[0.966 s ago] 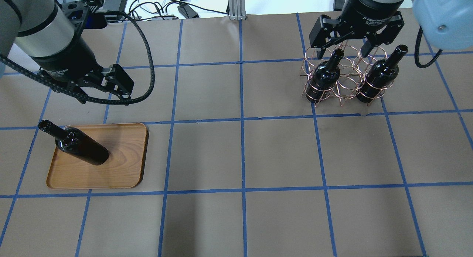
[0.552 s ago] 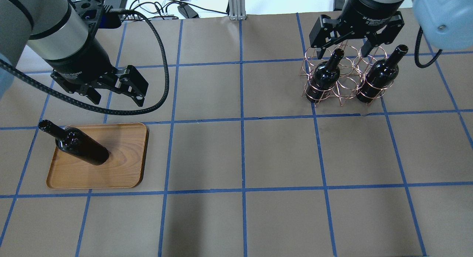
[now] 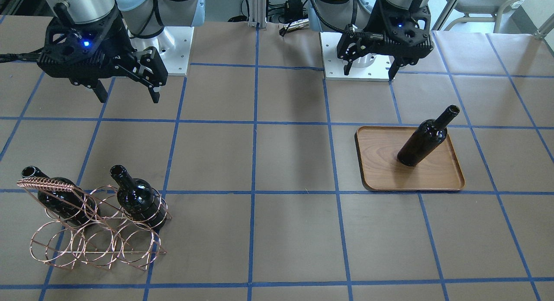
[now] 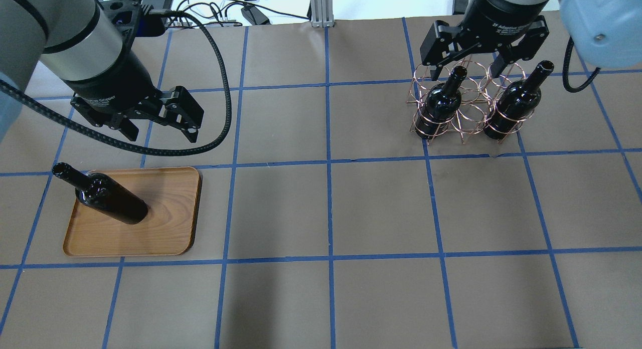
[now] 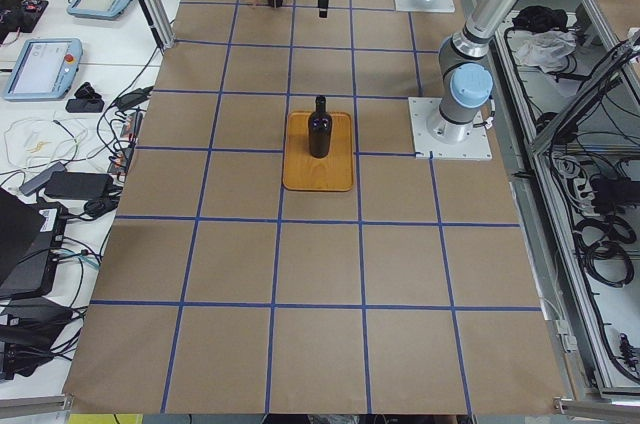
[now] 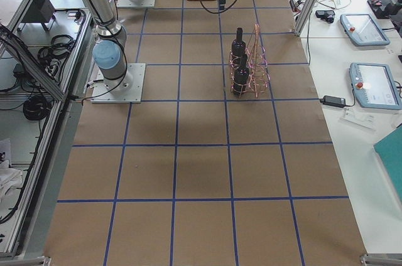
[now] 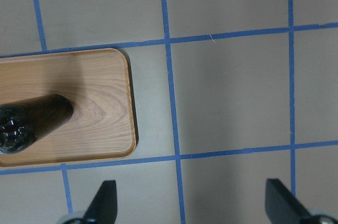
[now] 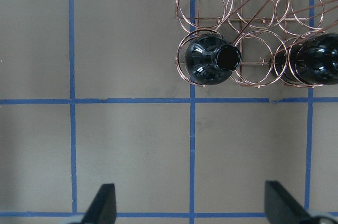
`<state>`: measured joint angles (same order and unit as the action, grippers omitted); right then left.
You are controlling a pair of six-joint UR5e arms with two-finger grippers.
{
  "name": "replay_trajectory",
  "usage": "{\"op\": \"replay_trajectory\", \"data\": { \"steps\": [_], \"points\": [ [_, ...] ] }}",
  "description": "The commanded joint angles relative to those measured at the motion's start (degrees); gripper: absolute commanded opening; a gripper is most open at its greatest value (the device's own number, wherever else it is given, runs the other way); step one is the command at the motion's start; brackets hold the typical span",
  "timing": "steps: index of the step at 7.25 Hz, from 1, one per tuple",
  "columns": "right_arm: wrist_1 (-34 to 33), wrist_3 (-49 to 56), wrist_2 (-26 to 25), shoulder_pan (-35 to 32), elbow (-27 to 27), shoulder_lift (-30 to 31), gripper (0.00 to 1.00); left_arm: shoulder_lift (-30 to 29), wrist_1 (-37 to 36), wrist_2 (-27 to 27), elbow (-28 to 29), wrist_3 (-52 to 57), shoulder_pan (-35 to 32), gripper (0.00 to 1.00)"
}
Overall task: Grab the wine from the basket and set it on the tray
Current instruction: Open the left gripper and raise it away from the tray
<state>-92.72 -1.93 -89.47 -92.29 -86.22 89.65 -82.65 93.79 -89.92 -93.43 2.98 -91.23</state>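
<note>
Overhead exterior: tray [image 4: 170, 233] holds one upright wine bottle [image 4: 113, 202]; basket [image 4: 467, 101] holds two bottles [image 4: 439, 106]; left gripper [image 4: 163, 136] and right gripper [image 3: 129, 97] spread, grasping nothing.

The left arm [image 4: 75, 43] reaches out over the left end of the worktop [image 4: 381, 208], wrist turned straight down. The left gripper [image 4: 161, 134] hangs in the air, jaws spread wide and nothing between them. The right arm [image 4: 506, 3] stands over the right end in the same pose. The right gripper [image 3: 129, 97] points down too, jaws wide apart and empty, well above the surface.
</note>
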Motion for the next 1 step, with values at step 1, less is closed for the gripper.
{"op": "replay_trajectory", "data": {
  "steps": [1],
  "points": [
    [0.0,0.0,-0.01,0.0,0.0,0.0,1.0,0.12,-0.01,-0.07,0.0,0.01,0.0,1.0]
  ]
}}
